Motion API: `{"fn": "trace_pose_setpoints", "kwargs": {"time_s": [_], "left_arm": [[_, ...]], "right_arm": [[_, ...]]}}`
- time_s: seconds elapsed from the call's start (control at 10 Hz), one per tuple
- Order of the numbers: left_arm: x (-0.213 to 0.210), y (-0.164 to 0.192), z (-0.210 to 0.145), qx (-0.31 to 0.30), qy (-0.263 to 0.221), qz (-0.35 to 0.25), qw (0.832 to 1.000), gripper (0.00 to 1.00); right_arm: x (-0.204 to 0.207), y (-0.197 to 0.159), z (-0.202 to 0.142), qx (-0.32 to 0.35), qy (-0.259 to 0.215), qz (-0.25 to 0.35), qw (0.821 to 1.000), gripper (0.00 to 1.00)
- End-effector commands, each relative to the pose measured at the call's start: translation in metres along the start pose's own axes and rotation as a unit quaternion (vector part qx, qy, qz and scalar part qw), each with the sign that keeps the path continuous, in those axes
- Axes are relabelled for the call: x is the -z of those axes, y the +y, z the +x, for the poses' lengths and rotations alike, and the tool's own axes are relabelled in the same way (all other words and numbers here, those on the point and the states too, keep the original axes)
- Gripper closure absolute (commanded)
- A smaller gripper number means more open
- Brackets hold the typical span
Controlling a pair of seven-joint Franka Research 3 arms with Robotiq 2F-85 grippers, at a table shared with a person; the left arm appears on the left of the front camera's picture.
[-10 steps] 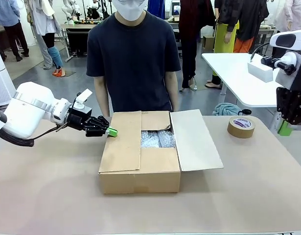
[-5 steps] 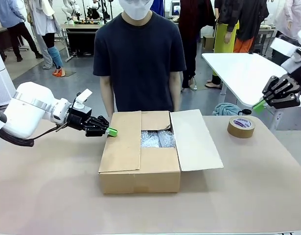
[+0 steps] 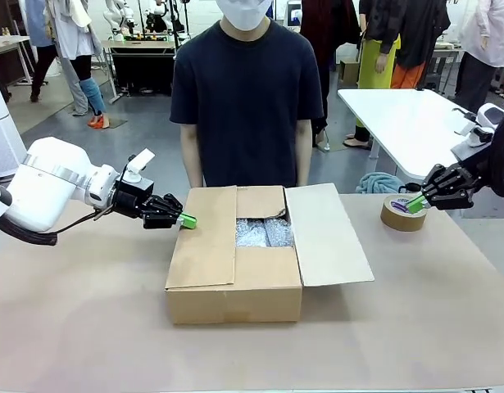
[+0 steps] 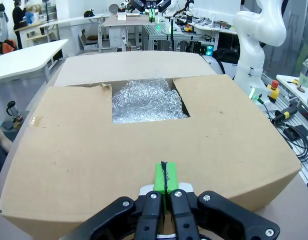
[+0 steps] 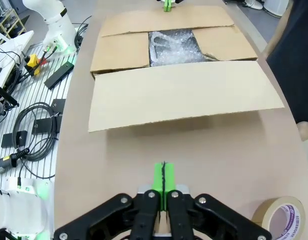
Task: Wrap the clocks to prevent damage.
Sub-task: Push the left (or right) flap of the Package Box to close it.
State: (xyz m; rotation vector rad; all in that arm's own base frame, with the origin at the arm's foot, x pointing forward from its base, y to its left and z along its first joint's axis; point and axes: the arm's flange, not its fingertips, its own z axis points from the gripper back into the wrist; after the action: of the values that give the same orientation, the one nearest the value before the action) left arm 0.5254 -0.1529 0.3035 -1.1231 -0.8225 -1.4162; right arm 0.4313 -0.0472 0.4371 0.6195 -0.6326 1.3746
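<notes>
**Both end effectors closed, one on either side of the box**

Left of the cardboard box (image 3: 233, 288), the left end effector (image 3: 186, 219) reaches in from its white arm. Its two fingers are pressed together, green pads meeting with nothing between them. In the left wrist view the pads point across the box's left flap (image 3: 202, 239) from its outer edge; whether they touch the cardboard I cannot tell.

The box sits in the middle of the surface (image 3: 399, 327). Its left flap lies folded flat over the top, and the near and far flaps are folded in as well. They leave a square gap where a bubble wrap bundle (image 3: 264, 232) shows inside the box. No clock can be made out through the wrap.

Behind the box, a person (image 3: 246, 98) in a dark T-shirt stands at the far edge, arms down.

The box's right flap (image 3: 327, 233) is spread outward.

Right of the box, well apart from it, a roll of brown tape (image 3: 403, 212) lies flat. The right end effector (image 3: 415, 202) hangs just beside the tape, fingers closed pad to pad and gripping nothing.
</notes>
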Motion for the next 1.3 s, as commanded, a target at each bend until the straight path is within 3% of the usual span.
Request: {"fn": "trace_pose_setpoints", "kwargs": {"time_s": [0.0,0.3,0.5,0.7,0.9,1.2], "left_arm": [[0.002,0.0,-0.003,-0.004,0.002,0.002,1.0,0.99],[0.002,0.0,-0.003,-0.004,0.002,0.002,1.0,0.99],[0.002,0.0,-0.003,-0.004,0.002,0.002,1.0,0.99],[0.002,0.0,-0.003,-0.004,0.002,0.002,1.0,0.99],[0.002,0.0,-0.003,-0.004,0.002,0.002,1.0,0.99],[0.002,0.0,-0.003,-0.004,0.002,0.002,1.0,0.99]], "right_arm": [[-0.01,0.004,0.003,-0.013,-0.016,-0.009,1.0,0.99],[-0.008,0.004,0.001,-0.001,0.003,-0.004,1.0,0.99],[0.021,-0.014,-0.025,0.004,-0.03,0.002,1.0,0.99],[0.045,-0.027,-0.048,0.02,-0.031,-0.001,0.999,0.99],[0.071,-0.032,-0.062,0.049,-0.001,-0.001,0.999,0.99],[0.11,-0.042,-0.062,0.044,-0.047,0.03,0.997,0.99]]}}
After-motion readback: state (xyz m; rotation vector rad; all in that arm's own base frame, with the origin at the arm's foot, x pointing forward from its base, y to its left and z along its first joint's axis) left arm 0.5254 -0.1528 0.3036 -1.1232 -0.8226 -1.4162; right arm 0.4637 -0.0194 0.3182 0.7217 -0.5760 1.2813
